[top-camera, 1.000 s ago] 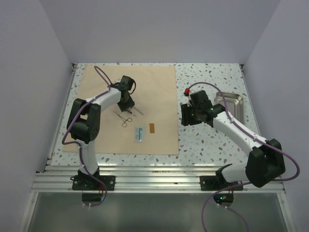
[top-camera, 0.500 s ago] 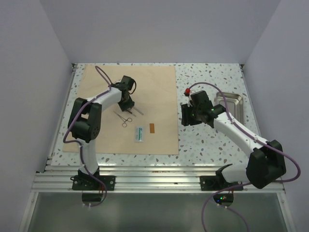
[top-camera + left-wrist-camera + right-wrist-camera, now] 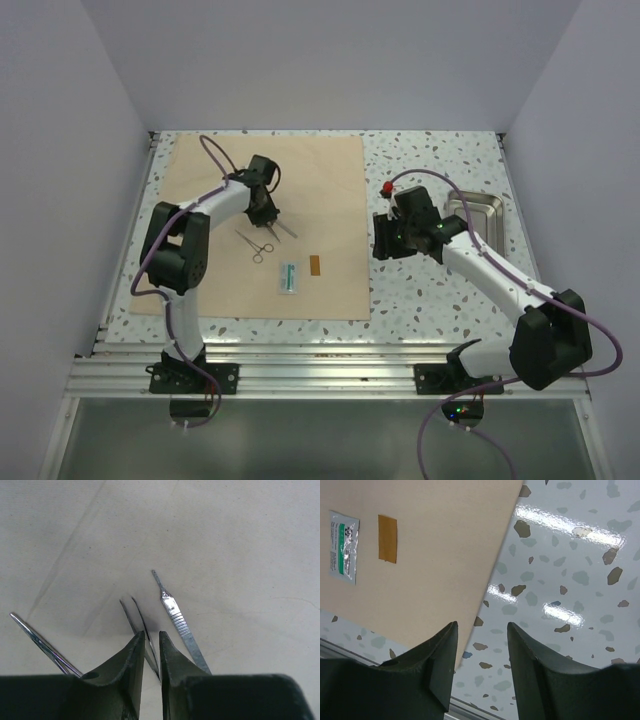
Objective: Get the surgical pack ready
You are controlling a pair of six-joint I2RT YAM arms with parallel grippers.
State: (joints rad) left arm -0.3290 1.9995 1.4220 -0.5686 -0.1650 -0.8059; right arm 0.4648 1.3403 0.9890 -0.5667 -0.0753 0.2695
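Left pincer (image 3: 150, 634) pinching slim steel tweezers (image 3: 136, 615) on the tan paper sheet (image 3: 320, 180), steel scalpel handle (image 3: 178, 622) lying just beside, right pincer (image 3: 482, 626) hovering spread over the speckled desk (image 3: 560, 580), shiny rectangular steel tray (image 3: 478, 212) sitting nearby

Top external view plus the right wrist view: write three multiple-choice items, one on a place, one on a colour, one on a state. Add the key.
1. The steel tray sits:
A) on the bare table, right of the tan sheet
B) on that sheet
C) between a gripper's fingers

2. The packet beside the brown strip is printed in:
A) red
B) blue
C) green

3. The right gripper is:
A) shut on the packet
B) open, holding nothing
C) shut on the tray

Key:
1 A, the tray lies on speckled tabletop past the sheet's right edge.
2 C, the right wrist view shows a green band on the packet.
3 B, only table and sheet show in the gap between its fingers.
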